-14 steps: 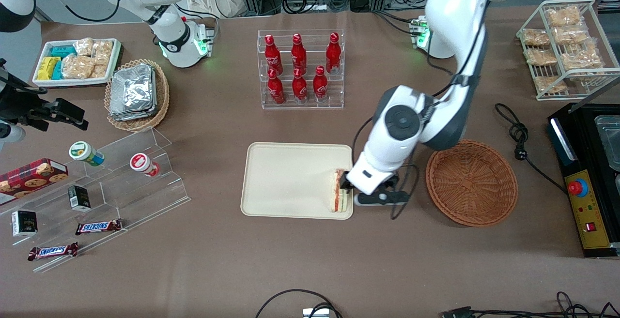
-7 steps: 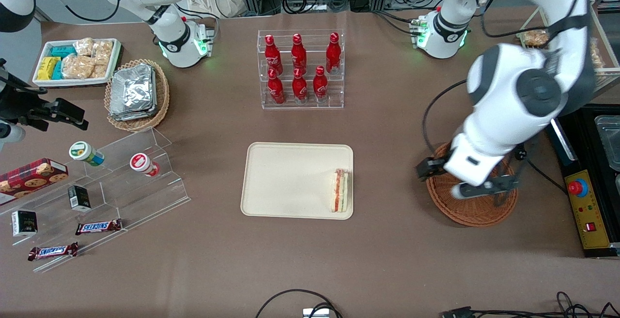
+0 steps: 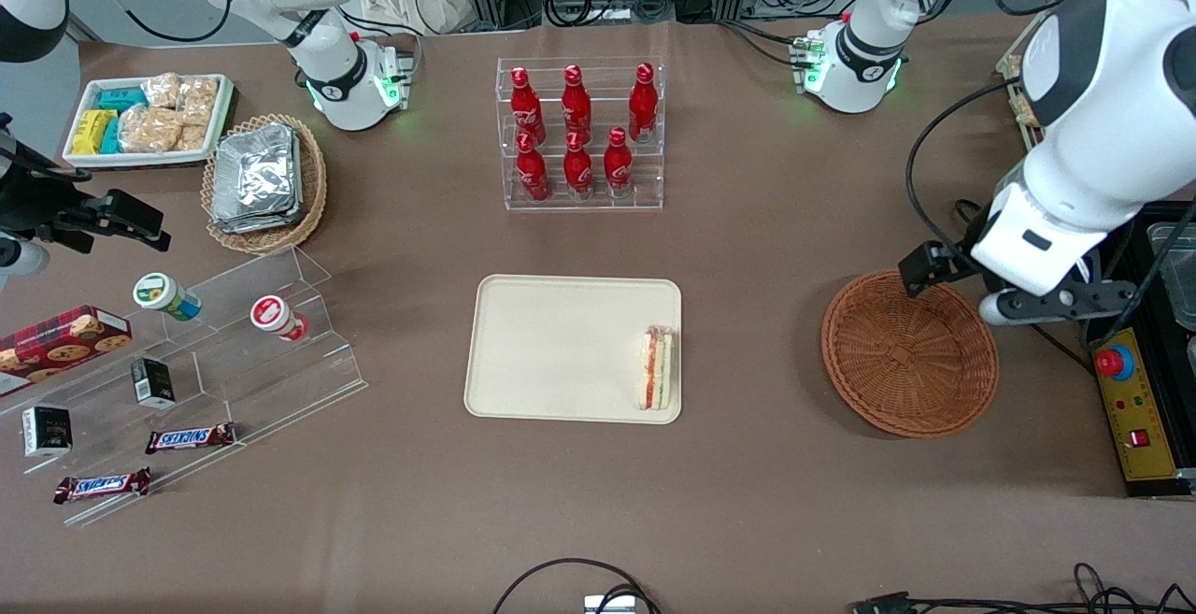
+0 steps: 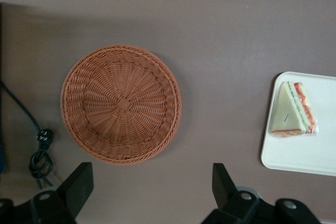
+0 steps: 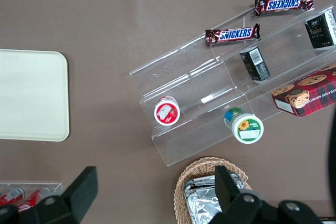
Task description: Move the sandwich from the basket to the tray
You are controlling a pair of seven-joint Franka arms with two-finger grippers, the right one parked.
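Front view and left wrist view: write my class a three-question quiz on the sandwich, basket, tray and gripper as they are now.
1. True or false: the sandwich lies in the basket.
2. The gripper is: A) shut on the sandwich B) open, holding nothing C) out of view.
3. Which tray edge is the sandwich beside?

Key:
1. False; it lies on the tray.
2. B; it is raised near the basket's rim.
3. The edge nearest the basket.

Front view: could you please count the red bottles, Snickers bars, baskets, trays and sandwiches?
Bottles: 6
Snickers bars: 2
Baskets: 2
Trays: 2
Sandwich: 1
Total: 13
Gripper hovers open by the brown basket's rim.
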